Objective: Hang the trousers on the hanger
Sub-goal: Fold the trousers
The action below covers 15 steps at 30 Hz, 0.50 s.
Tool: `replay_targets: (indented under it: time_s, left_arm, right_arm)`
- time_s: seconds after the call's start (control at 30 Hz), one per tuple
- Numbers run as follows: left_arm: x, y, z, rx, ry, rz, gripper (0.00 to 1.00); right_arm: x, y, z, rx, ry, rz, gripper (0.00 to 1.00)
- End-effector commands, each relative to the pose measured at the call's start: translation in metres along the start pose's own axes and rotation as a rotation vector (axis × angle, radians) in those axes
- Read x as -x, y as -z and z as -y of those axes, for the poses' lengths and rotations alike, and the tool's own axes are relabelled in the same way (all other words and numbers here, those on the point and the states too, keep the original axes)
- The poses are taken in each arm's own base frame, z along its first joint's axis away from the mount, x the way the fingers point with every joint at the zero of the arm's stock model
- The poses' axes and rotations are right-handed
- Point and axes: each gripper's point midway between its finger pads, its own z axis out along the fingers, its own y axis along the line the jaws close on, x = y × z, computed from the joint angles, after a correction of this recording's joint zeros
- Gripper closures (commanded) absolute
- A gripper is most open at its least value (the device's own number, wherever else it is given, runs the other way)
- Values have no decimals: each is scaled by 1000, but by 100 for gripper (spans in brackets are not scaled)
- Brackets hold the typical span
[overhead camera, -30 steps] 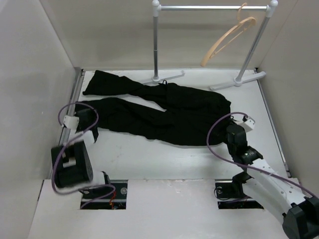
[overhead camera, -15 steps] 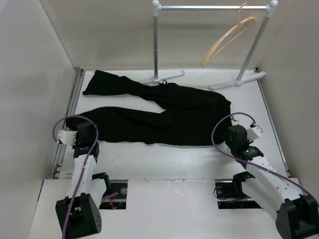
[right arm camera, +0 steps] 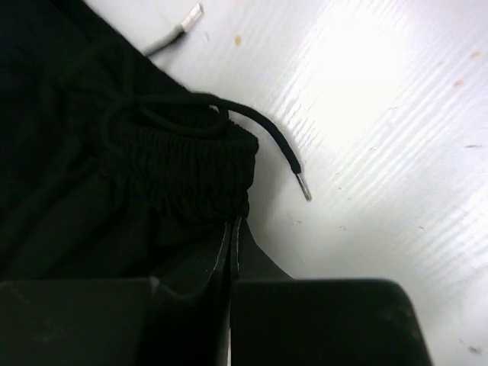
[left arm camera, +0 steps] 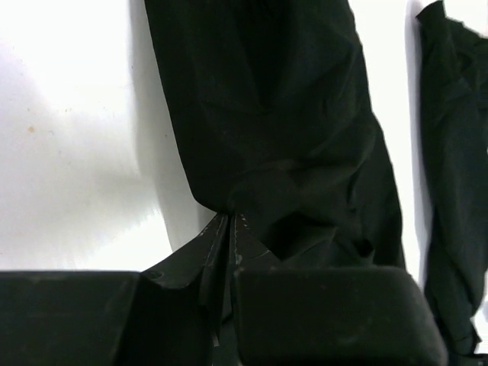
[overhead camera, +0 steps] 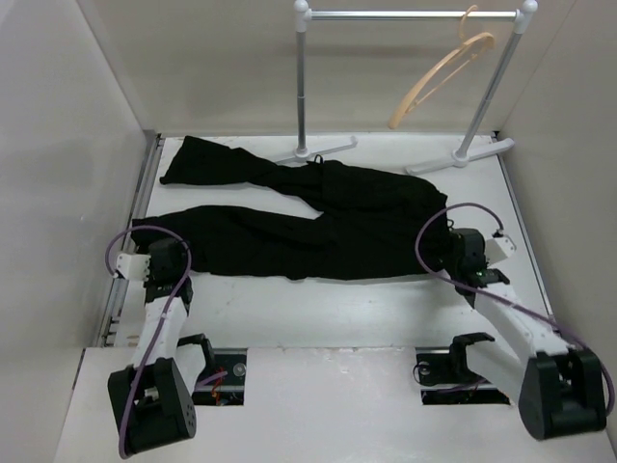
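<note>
The black trousers (overhead camera: 328, 227) lie flat across the table, legs to the left and waist to the right. My left gripper (overhead camera: 183, 262) is low at the near leg's end. In the left wrist view it (left arm camera: 230, 219) is shut, and the cloth (left arm camera: 290, 137) bunches into folds at its tips. My right gripper (overhead camera: 446, 255) is at the waist's near corner. In the right wrist view it (right arm camera: 235, 225) is shut on the elastic waistband's edge (right arm camera: 191, 164), with a drawstring (right arm camera: 263, 130) lying loose beside it. The tan wooden hanger (overhead camera: 439, 75) hangs tilted on the rail's right end.
The grey metal rail (overhead camera: 405, 14) with white joints stands at the back, its two feet (overhead camera: 318, 149) (overhead camera: 463, 154) on the table just behind the trousers. White walls close in the left and right sides. Bare white table (overhead camera: 318, 309) lies between the trousers and the arm bases.
My left gripper has moved slightly at the near leg's end. My right gripper has moved right to the waist's near corner. The near leg has shifted slightly.
</note>
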Motion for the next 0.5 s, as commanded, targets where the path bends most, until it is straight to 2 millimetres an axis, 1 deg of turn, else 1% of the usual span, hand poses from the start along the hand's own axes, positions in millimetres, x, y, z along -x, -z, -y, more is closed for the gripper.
replay_targets:
  time_s: [0.0,0.1,0.17,0.27,0.33,0.37,0.4,0.43,0.47]
  left_arm:
    - [11,4,14,-63,43,23,97]
    - [9,11,7,-59,35,13,98]
    - [8,16,-2,-43,22,7,99]
    - [21,26,-19,7,18,27,99]
    - [31,37,-23,16,9,46,99]
    - [34,42,-24,22,5,53,99]
    - [37,46,-27,37,-2,58,99]
    - [39,49,-29,47,-6,59,97]
    - [41,53,-32,63,-13,65,93]
  right_arm:
    - [47,28,6,-19,-109,161,100]
    - [66,51,26,-31,-195,226,100]
    - [71,59,38,-37,-228,246,100]
    - [79,69,61,-70,-276,288,100]
    - [90,75,76,-97,-298,336,100]
    - [93,77,81,-101,-304,354,99]
    - [94,78,81,-93,-316,361,96]
    - [94,78,80,-89,-323,358,92]
    - [92,77,79,-87,-314,349,85]
